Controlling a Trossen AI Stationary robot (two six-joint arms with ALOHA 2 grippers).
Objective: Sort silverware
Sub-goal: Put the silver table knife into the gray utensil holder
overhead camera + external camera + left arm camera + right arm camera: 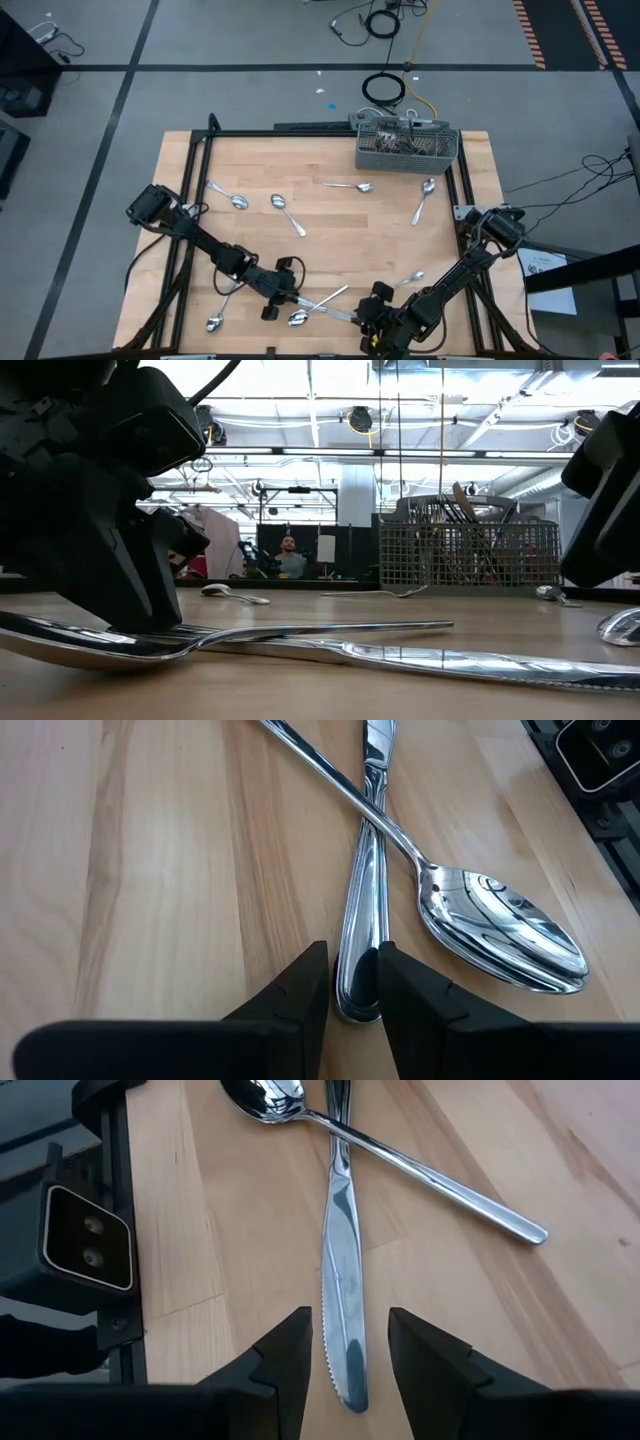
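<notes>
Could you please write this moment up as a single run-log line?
left gripper: shut on knife handle, on table | right gripper: open, straddling the blade end | spoon: crosses over knife | basket: far edge

Two blk jointed arms, wedge-shaped matte fingers.

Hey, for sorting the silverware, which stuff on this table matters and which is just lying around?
Part of the job:
- knife, handle between the left claw fingers, blade between the open right claw fingers
- spoon crossing over that knife
- loose spoons scattered on the table
- mesh basket already holding cutlery

Just lying about:
- cables on the floor
- person in the background
</notes>
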